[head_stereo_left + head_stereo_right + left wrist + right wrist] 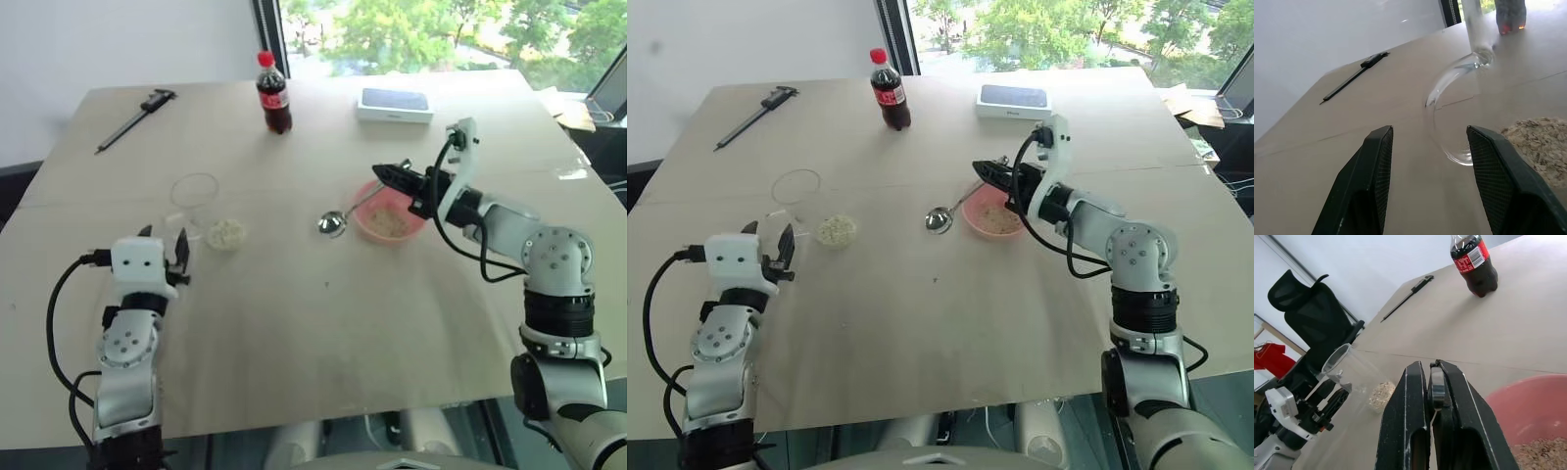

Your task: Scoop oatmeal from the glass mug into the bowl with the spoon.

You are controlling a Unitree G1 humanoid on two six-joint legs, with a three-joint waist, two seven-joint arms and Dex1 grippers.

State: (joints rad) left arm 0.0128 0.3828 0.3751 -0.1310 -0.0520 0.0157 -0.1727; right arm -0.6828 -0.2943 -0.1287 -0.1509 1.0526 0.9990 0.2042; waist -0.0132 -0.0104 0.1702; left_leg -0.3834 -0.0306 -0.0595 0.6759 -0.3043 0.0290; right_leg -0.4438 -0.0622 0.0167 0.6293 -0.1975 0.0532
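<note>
From the head camera I am seeing the left gripper (164,248) hovering low over the near left part of the counter (294,323), its two black fingers standing apart with nothing between them, just near of the glass mug (194,201). A clump of oatmeal (226,233) is lying inside the mug, at its bottom. Right of centre the pink bowl (390,221) is sitting with oatmeal inside, and the spoon (345,213) is held with its oval end in the air to the bowl's left and its handle in the right gripper. The right gripper (382,172) is hanging over the bowl's far left edge, pointing left, fingers closed on the spoon's handle. Along the far side a cola bottle (273,93), a white box (395,105) and a dark caliper (137,117) are standing well apart. In the left wrist camera the open fingers (1371,181) are framing the mug's curved glass (1449,98), with oatmeal (1537,142) inside the mug. In the right wrist camera the closed fingers (1410,431) are showing a thin sliver of metal pinched between them, with the bowl (1533,406) just beside and the mug (1344,364) farther off.
</note>
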